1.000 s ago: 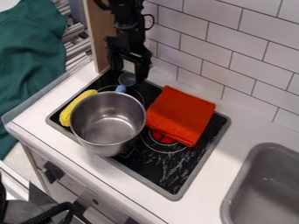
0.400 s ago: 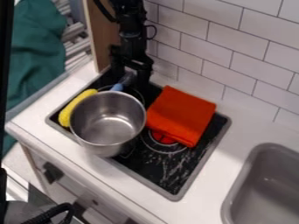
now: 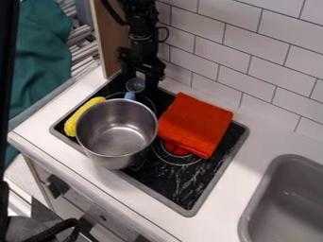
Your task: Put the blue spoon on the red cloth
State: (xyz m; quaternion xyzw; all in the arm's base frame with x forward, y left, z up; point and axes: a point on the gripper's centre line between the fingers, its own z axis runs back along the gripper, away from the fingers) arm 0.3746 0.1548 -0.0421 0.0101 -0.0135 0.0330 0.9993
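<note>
The black gripper [image 3: 140,81] hangs at the back left of the stove, open, with its fingers apart around the bowl end of the blue spoon [image 3: 130,96]. That spoon's clear-grey bowl lies between and just below the fingertips, and its blue handle points toward the pot; the pot's rim hides the handle's far end. To the right, the red cloth [image 3: 195,124] lies folded on the stove, apart from the gripper.
A metal pot [image 3: 117,134] stands in front of the spoon, with a yellow object [image 3: 82,116] against its left side. The tiled wall [image 3: 208,52] rises close behind the gripper. A grey sink [image 3: 287,203] is at the right.
Compared with a second ago, the gripper is slightly lower and to the right. The spoon looked more slanted half a second ago and now points more nearly straight toward the pot.
</note>
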